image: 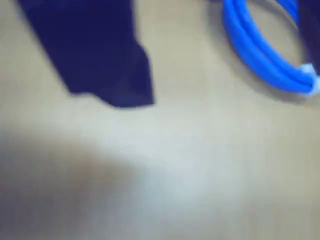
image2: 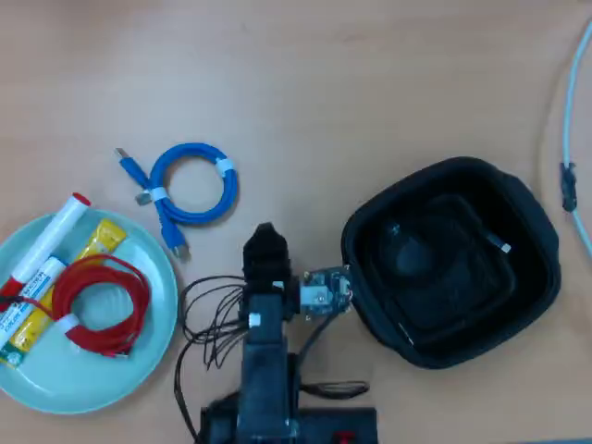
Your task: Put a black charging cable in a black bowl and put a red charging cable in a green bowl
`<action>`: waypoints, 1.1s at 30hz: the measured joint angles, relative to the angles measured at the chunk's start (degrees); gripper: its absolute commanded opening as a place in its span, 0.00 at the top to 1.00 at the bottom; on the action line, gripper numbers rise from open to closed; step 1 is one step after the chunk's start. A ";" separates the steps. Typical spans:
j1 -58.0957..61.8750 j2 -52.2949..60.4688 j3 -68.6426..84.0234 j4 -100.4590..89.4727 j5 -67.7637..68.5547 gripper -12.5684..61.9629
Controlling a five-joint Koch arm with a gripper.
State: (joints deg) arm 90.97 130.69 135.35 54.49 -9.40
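Both cables look delivered: bright red coiled cable in the pale mint-green round dish, thin black cable inside the deep matte black bowl, gripper state impossible to tell.

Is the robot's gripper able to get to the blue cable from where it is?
Probably yes. In the overhead view the gripper sits just below and to the right of the blue cable, with only bare table between them. The green bowl and black bowl lie off to the sides.
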 measured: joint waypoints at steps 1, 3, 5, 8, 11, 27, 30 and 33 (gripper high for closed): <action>0.09 0.00 3.08 -2.29 0.00 0.35; 0.88 0.00 8.35 -8.26 0.09 0.36; 1.49 0.00 14.06 -15.56 1.32 0.37; 1.93 0.00 21.45 -26.72 7.38 0.42; 2.02 0.00 27.16 -38.85 11.69 0.54; 1.76 0.00 43.59 -57.30 12.30 0.91; 1.67 0.00 43.59 -57.30 12.30 0.91; 1.76 0.00 43.59 -57.30 12.30 0.91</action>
State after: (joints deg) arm 92.72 130.69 178.95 -2.81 2.90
